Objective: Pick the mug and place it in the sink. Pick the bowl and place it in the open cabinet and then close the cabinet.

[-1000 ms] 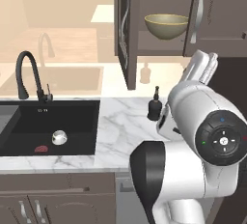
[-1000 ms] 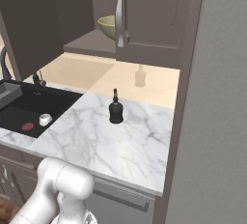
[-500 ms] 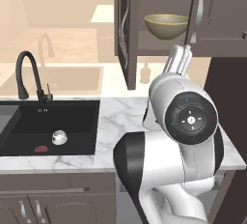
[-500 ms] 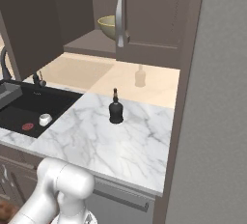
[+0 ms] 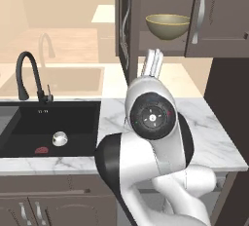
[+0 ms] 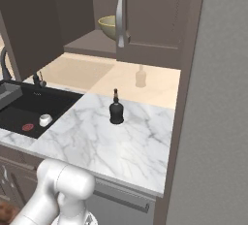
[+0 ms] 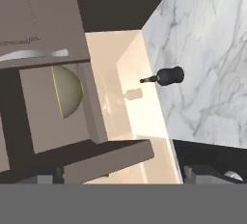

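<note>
The sink is the landmark. The mug lies inside its basin, just right of the red drain. Right of the sink, above the counter, the bowl sits in the cabinet, whose left door stands open. The gripper is spread wide and holds nothing.

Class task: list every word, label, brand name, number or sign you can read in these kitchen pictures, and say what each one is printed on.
None can be read. The bowl, mug, black bottle, sink and cabinet carry no lettering. The arm's round cap bears small coloured marks, no words.
</note>
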Motion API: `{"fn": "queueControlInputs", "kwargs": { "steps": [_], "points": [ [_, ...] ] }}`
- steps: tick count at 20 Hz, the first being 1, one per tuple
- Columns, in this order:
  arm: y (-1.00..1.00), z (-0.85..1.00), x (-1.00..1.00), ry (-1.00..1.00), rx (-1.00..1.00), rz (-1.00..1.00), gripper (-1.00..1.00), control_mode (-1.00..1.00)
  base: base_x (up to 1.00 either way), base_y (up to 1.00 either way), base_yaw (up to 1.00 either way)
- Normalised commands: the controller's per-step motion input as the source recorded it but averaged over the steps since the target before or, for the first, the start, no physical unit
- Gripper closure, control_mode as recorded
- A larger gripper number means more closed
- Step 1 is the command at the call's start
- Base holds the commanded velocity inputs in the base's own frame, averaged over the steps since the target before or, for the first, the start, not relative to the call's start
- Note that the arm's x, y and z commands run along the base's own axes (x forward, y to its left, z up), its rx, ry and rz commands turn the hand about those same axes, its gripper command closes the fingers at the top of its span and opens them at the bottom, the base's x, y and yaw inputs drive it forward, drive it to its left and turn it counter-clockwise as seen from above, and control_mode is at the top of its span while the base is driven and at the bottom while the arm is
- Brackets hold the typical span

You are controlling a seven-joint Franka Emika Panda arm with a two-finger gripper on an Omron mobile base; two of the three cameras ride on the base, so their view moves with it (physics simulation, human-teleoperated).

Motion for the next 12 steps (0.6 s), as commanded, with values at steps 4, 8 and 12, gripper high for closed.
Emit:
{"fn": "queueControlInputs", "kwargs": {
  "steps": [4,8,12],
  "points": [
    [0.28,-0.21,0.37,0.0,0.0,0.0,-1.0,-1.0,0.0,0.0,0.0],
    [0.06,-0.12,0.47,0.03,0.0,0.0,-1.0,-1.0,0.0,0.0,0.0],
    [0.03,-0.12,0.42,0.0,0.0,0.0,-1.0,-1.0,0.0,0.0,0.0]
  ]
}}
